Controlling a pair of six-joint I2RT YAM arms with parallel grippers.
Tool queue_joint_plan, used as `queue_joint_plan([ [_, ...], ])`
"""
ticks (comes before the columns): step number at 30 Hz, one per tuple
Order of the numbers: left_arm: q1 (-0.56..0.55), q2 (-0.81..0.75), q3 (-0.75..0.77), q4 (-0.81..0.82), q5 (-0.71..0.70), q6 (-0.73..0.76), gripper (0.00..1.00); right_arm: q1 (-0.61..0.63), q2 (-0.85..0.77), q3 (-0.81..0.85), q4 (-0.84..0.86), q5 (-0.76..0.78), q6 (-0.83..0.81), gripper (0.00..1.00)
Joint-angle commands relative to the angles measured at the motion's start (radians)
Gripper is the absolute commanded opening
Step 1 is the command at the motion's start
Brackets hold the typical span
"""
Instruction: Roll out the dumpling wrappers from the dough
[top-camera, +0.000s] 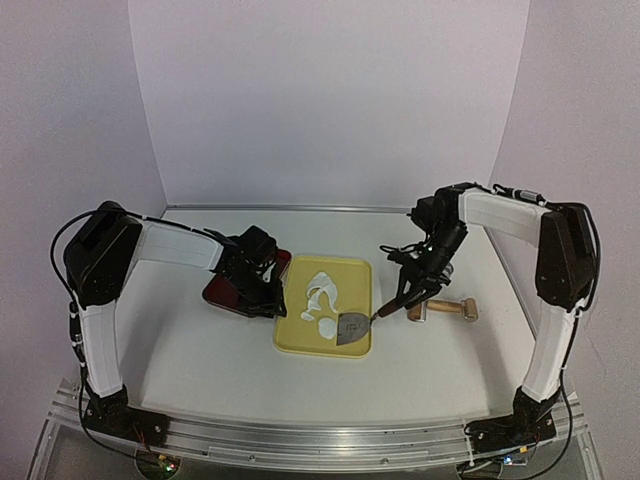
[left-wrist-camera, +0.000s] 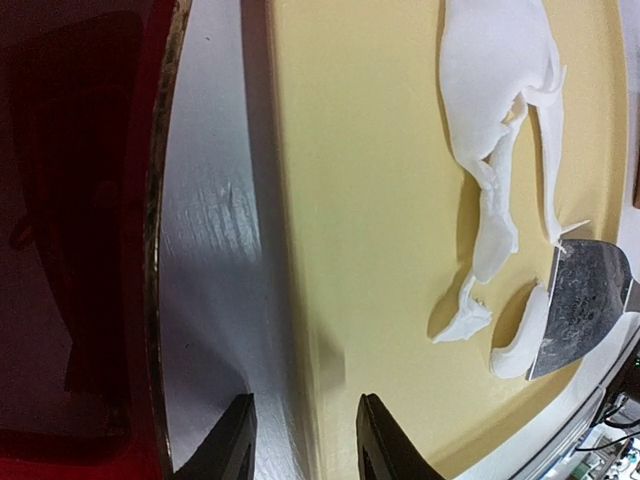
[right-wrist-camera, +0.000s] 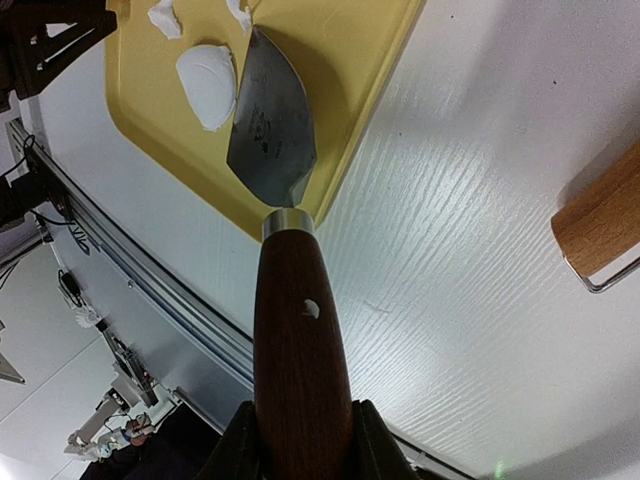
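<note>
On the yellow tray (top-camera: 300, 335) lies the dough (top-camera: 322, 288), a thin irregular white sheet with torn strips (left-wrist-camera: 495, 80). One small round dumpling wrapper (top-camera: 327, 327) lies near the tray's front, its edge against a grey metal scraper blade (top-camera: 351, 327). My right gripper (right-wrist-camera: 300, 430) is shut on the scraper's brown wooden handle (right-wrist-camera: 300, 320), and the blade (right-wrist-camera: 270, 120) rests beside the wrapper (right-wrist-camera: 207, 85). My left gripper (left-wrist-camera: 303, 440) is low at the tray's left rim (left-wrist-camera: 290, 300), its jaws apart, one finger over the table and one over the tray.
A dark red dish (top-camera: 228, 290) sits just left of the tray, under my left arm. A wooden rolling pin (top-camera: 443, 310) lies on the white table right of the tray. The table's metal front rail (right-wrist-camera: 150, 290) runs well in front of the scraper.
</note>
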Motion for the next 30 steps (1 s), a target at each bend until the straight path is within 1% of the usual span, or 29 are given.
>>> queue_joint_plan([
  [1,-0.007,0.035,0.053,-0.037,-0.049,0.037,0.28,0.009,0.046,0.042,-0.028,0.004,-0.044,0.0],
  [7,-0.016,0.075,0.095,-0.075,-0.107,0.076,0.11,0.009,0.101,0.043,0.004,0.045,-0.063,0.0],
  [13,-0.019,0.091,0.125,-0.092,-0.14,0.112,0.02,0.01,0.143,0.065,0.031,0.003,-0.086,0.0],
  [17,-0.02,0.107,0.146,-0.102,-0.146,0.117,0.0,0.021,0.159,0.089,0.035,-0.03,-0.107,0.0],
  [23,-0.019,0.122,0.174,-0.11,-0.145,0.101,0.0,0.047,0.175,0.1,0.036,-0.079,-0.119,0.0],
  [30,-0.02,0.123,0.185,-0.103,-0.139,0.082,0.0,0.067,0.192,0.104,0.05,-0.094,-0.113,0.0],
])
